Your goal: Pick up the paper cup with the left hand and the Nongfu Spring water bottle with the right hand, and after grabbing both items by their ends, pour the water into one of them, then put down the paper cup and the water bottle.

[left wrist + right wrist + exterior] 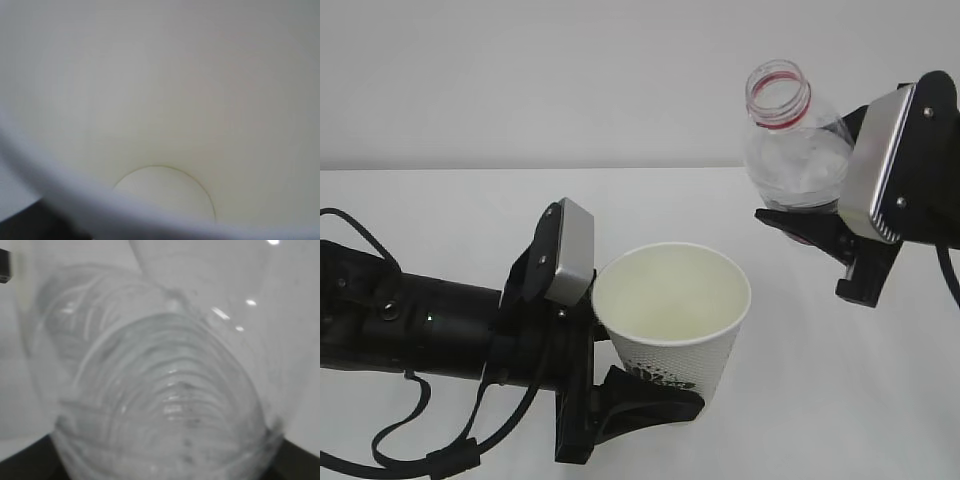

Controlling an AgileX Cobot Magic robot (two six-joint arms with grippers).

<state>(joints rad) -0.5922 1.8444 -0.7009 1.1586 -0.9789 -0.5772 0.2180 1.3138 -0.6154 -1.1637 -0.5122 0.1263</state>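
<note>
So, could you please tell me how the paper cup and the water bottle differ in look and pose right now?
The paper cup is opaque white with a dark printed logo; the water bottle is clear plastic with a red neck ring. The paper cup has a wide mouth tilted toward the camera and sits lower; the water bottle has a narrow, capless mouth and is held higher, to the right. Both are gripped near their lower ends and lifted off the table.
</note>
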